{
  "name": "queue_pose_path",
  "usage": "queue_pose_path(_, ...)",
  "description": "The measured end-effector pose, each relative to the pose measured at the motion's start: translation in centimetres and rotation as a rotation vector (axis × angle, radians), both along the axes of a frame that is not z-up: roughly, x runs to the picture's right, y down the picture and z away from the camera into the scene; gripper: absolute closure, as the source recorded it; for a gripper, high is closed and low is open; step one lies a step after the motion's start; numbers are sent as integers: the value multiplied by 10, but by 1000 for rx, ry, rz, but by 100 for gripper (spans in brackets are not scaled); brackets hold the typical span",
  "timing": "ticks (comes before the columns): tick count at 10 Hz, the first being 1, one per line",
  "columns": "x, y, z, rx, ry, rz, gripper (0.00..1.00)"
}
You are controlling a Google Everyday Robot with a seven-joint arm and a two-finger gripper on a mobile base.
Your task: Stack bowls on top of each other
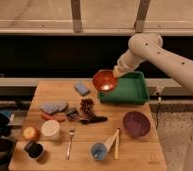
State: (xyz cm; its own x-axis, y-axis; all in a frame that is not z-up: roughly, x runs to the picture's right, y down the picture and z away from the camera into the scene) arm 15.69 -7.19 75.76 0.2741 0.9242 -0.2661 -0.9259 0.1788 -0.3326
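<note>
Evidently the gripper (115, 74), closed on the rim of the orange bowl (104, 80), holds it high, probably to clear the clutter before the green tray.

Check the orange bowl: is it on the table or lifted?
Lifted. The orange bowl hangs tipped toward the camera near the green tray, its rim gripped by the claw.

I am looking at a wooden table (55, 91) with a light brown top. Behind it runs a long pale ledge (10, 84). Above the ledge the wall (50, 55) is very dark, almost black. Higher up there is a bright, pale strip (30, 12), and two dark posts (76, 15) stand in it. The floor (174, 136) on the right is grey with little speckles.
</note>
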Motion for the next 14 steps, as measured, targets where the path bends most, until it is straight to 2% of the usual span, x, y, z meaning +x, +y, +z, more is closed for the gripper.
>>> queue_pose_path(3,49,39,-18,-70,101,85,100)
queue_pose_path(4,59,53,-23,-90,115,109,100)
queue_pose_path(5,62,58,-25,-96,119,117,100)
queue_pose_path(11,57,57,-23,-96,117,113,100)
queue_pose_path(14,76,72,-29,-107,152,167,100)
